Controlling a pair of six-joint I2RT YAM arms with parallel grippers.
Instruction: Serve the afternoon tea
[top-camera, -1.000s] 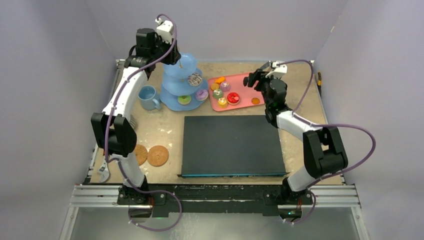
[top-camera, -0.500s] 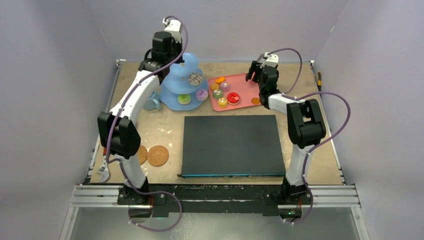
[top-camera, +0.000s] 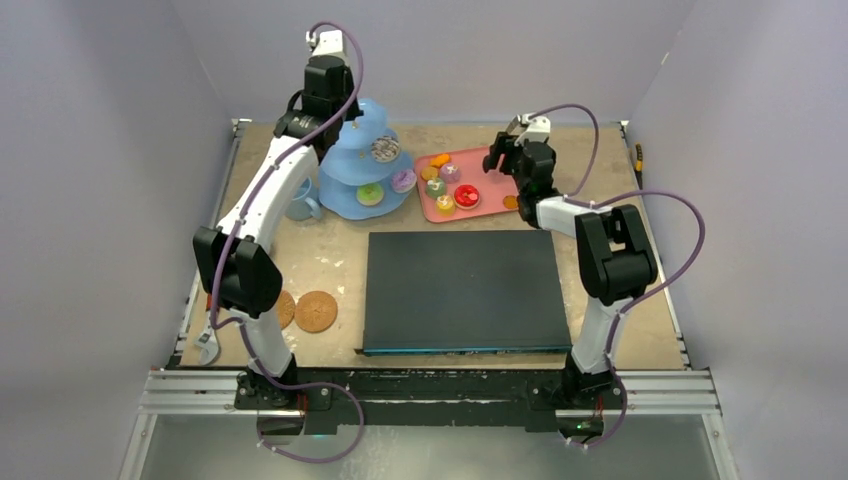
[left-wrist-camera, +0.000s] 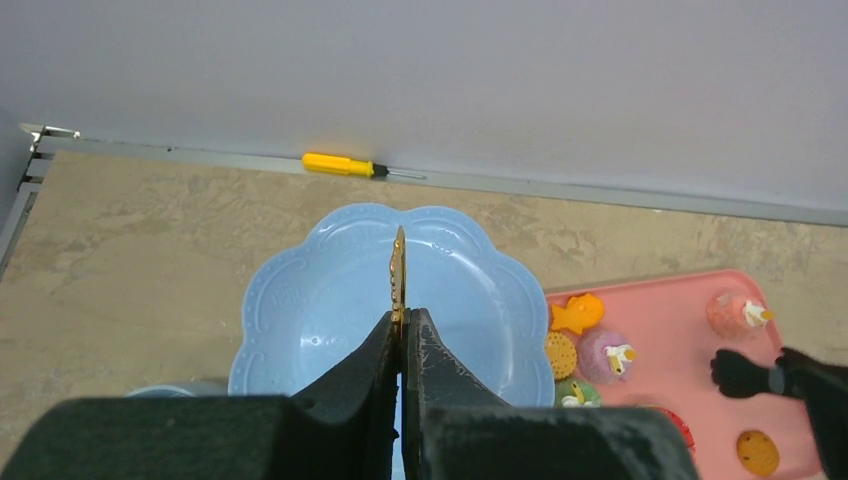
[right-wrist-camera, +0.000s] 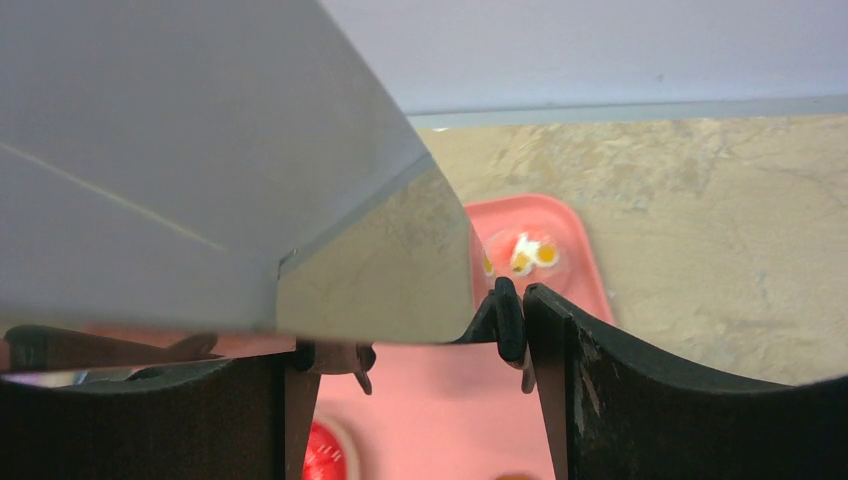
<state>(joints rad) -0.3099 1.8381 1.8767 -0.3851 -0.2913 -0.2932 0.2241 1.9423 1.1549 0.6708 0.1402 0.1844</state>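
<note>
The light-blue three-tier stand (top-camera: 352, 165) stands at the back left with three small cakes (top-camera: 403, 181) on its tiers. My left gripper (top-camera: 340, 108) is above it, shut on the thin gold handle (left-wrist-camera: 398, 262) rising from the top tier (left-wrist-camera: 320, 300). Behind the left arm, the light-blue mug (top-camera: 299, 206) shows only in part. More cakes (top-camera: 466, 196) lie on the pink tray (top-camera: 482, 172). My right gripper (top-camera: 497, 160) hovers over that tray, holding metal tongs (right-wrist-camera: 250, 200) whose black tips (right-wrist-camera: 505, 318) hang above the tray (right-wrist-camera: 440, 410).
A large dark board (top-camera: 460, 290) fills the table's middle. Two round brown discs (top-camera: 316, 311) lie near the left arm's base. A yellow screwdriver (left-wrist-camera: 340, 165) rests along the back wall. An orange cookie (top-camera: 511, 202) sits on the tray near its right end.
My left gripper turned above the stand's top and shut on the gold handle. The right arm lowered the tongs over the pink tray.
</note>
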